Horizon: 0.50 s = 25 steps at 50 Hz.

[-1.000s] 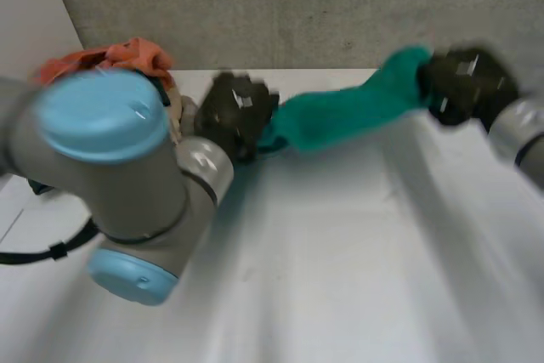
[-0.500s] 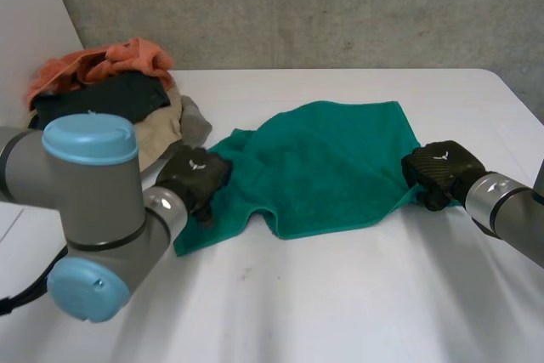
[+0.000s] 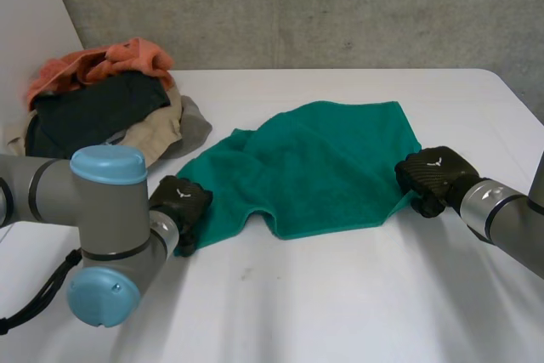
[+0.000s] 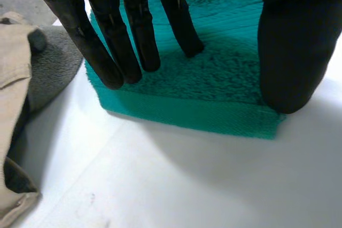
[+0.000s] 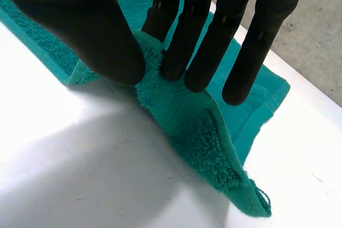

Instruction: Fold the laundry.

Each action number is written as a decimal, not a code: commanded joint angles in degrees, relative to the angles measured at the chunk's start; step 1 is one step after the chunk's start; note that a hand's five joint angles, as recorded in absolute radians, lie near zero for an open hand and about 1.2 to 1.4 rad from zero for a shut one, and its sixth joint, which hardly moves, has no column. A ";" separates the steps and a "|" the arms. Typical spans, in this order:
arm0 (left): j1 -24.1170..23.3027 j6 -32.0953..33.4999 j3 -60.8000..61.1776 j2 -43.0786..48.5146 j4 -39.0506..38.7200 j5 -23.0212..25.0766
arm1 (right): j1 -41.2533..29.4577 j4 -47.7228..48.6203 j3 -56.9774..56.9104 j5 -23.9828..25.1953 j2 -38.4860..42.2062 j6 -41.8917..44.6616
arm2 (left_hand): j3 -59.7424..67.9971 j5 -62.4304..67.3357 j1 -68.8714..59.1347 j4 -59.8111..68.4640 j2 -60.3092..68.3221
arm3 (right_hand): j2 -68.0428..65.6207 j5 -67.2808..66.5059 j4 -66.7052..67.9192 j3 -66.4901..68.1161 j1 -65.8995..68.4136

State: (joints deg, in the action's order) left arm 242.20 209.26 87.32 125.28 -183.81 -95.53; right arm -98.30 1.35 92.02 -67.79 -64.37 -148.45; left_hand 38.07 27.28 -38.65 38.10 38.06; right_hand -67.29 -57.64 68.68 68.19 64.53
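Well, laundry pile [image 3: 102,108]: far left on the white worktop [image 3: 340,295]; orange cloth at the far side, black cloth in front of it, beige and grey cloth along its right side, the grey near the towel
Left robot hand [image 3: 180,204]: on the near left corner of the green towel [image 3: 323,167]; fingers [image 4: 133,30] straight and set wide from the thumb, tips resting down on the terry, nothing gripped
Green towel: middle of the worktop, lying mostly flat, with a rumpled fold along its left side and an uneven near edge
Right robot hand [image 3: 433,176]: at the towel's near right corner; fingers [image 5: 197,41] and thumb drawn narrow on a raised ridge of the towel's edge, pinching it between them
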 commanded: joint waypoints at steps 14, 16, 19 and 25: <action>0.21 3.52 -7.42 4.53 -4.89 -0.80 | -0.31 0.05 0.79 0.64 -0.50 0.53 | 38.73 39.52 -38.15 38.70 38.74 | -12.71 -12.36 11.32 11.81 15.47; 0.47 4.66 -8.65 5.67 -4.46 -0.54 | -0.23 0.05 0.79 0.64 -0.41 0.53 | 41.93 42.72 -41.35 41.90 41.94 | -12.71 -12.36 11.32 11.81 15.47; 0.64 5.37 -10.40 6.29 -3.41 -0.53 | -0.14 0.05 0.53 0.73 -0.58 0.53 | 41.93 42.72 -41.35 41.90 41.94 | -12.71 -12.36 11.32 11.81 15.47; 1.00 3.53 -9.71 0.59 0.90 0.95 | 0.74 -1.70 -1.32 0.47 -3.39 0.62 | 41.93 42.72 -41.35 41.90 41.94 | -12.71 -12.36 11.32 11.81 15.47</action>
State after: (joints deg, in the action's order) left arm 242.87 214.21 77.25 130.50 -186.58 -95.84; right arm -98.29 1.09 92.29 -67.14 -65.47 -147.91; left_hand 68.02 56.56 -65.57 68.46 68.44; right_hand -67.29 -57.64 68.68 68.19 64.53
